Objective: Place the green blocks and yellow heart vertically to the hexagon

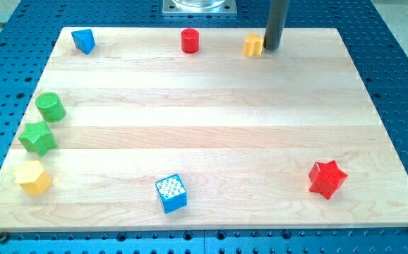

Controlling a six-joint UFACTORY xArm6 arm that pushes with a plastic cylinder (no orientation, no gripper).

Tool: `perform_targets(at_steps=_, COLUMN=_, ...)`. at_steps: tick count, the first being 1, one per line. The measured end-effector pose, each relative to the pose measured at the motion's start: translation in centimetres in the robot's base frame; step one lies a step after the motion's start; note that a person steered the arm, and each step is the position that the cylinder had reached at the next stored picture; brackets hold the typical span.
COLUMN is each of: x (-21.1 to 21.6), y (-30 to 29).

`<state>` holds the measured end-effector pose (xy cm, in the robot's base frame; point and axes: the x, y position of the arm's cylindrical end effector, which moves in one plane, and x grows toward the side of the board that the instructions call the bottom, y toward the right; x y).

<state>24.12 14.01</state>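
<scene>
My tip [270, 48] rests on the board near the view's top, just right of a small yellow heart block [253, 45], touching or nearly touching it. At the view's left edge, a green cylinder [50, 106] sits above a green star block [37, 137], and a yellow hexagon [33, 177] sits below them, forming a rough column. My tip is far from these three.
A blue triangular block [84, 40] is at the top left. A red cylinder [190, 40] is at top centre. A blue cube [171, 193] is near the bottom centre. A red star [327, 178] is at the bottom right. The wooden board [211, 127] lies on a blue perforated table.
</scene>
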Motion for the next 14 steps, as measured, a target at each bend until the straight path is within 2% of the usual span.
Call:
perform_targets(at_steps=4, x=0.9, y=-1.1)
perform_targets(at_steps=5, x=2.8, y=-4.6)
perform_targets(at_steps=6, x=5.8, y=-13.1)
perform_targets(at_steps=7, x=7.1, y=-11.8)
perform_targets(at_steps=8, x=4.1, y=-11.7)
perform_targets(at_steps=9, x=4.6, y=-18.1)
perform_targets(at_steps=10, x=7.5, y=-28.7)
perform_targets(at_steps=11, x=7.4, y=-27.8)
perform_targets(at_steps=12, x=6.8, y=-21.1)
perform_targets(at_steps=13, x=10.6, y=-23.0)
perform_targets(at_steps=14, x=11.4, y=-28.4)
